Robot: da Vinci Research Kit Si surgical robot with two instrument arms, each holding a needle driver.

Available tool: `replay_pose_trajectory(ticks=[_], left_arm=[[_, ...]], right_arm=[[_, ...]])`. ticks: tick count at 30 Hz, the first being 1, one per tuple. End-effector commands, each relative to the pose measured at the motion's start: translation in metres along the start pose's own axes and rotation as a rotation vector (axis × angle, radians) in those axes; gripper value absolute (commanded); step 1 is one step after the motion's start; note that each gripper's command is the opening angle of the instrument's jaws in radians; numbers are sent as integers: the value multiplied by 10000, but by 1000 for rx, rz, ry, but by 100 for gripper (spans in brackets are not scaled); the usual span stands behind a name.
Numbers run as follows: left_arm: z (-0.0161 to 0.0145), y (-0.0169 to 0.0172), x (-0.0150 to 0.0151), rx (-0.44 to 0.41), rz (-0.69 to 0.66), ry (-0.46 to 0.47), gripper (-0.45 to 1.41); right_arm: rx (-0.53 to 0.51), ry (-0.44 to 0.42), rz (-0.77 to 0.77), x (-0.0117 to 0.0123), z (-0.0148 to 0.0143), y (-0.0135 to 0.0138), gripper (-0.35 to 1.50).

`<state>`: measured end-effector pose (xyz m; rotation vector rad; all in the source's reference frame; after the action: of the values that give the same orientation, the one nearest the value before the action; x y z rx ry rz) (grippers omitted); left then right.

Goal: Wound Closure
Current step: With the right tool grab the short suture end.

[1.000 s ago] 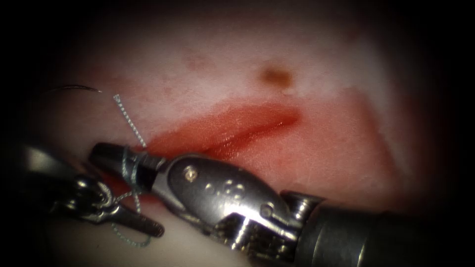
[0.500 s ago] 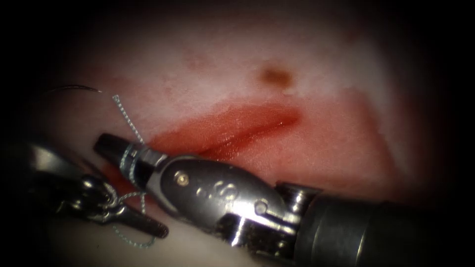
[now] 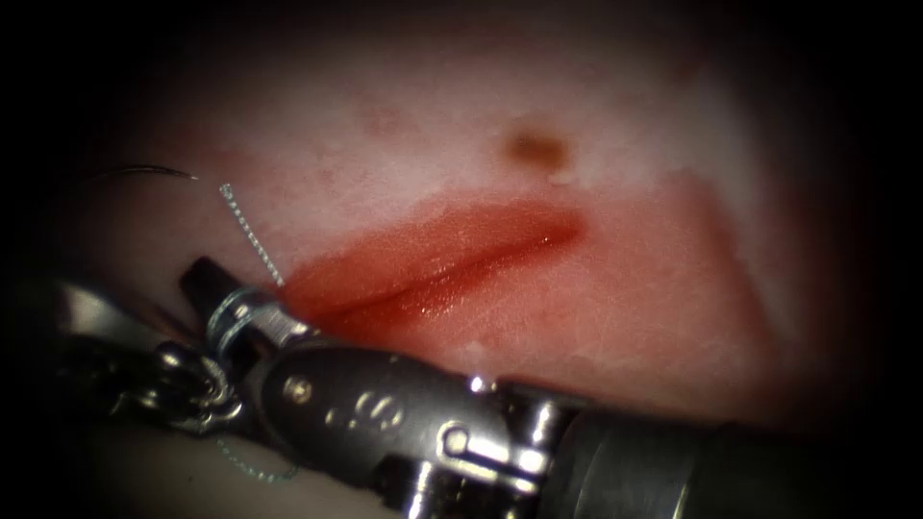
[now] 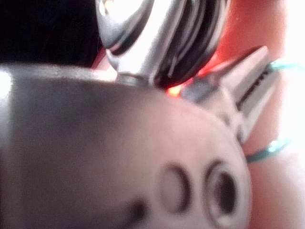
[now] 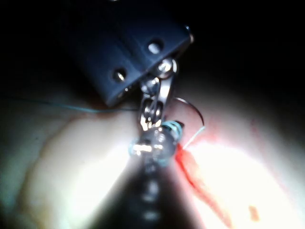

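The needle [image 3: 144, 173] lay free on the tissue [image 3: 615, 317], off to the left of the cut [image 3: 442, 259] and well apart from both tools; neither tool held it and it was not in the tissue. The thread [image 3: 252, 235] stood as a short tail at the cut's left end, where red fluid [image 3: 385, 274] pooled, and turns of it sat wound round the right hand [image 3: 204, 281]. Whether that hand was clenched or released could not be told. The left hand [image 4: 267, 59] seemed clenched, with thread leaving at its tip, so it was probably grasping the thread.

This looked like a knot in the making. To do it well, the turns would need to stay on the right hand without sliding off the tip, the left hand should keep gentle tension without tugging at the tissue, and the tail should be taken near its end.

The endoscope view gave the layout: tail, cut and needle in relation. The left wrist view gave the left hand's closure up close. The right wrist view showed the needle's curve just beside the tail, and a strand running away across the tissue.
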<state>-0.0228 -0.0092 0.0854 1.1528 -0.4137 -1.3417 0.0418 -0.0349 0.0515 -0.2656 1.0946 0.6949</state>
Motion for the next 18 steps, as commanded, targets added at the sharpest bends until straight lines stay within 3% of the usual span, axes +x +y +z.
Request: replay_pose_trajectory(ticks=[1, 18], left_arm=[[-3, -5, -9, -3, 5, -4, -45], [-5, -3, -9, -33, 7, 2, -45]], right_arm=[[-8, 5, 6, 11, 10, -1, -35], [-115, -20, 32, 7, 3, 14, -35]])
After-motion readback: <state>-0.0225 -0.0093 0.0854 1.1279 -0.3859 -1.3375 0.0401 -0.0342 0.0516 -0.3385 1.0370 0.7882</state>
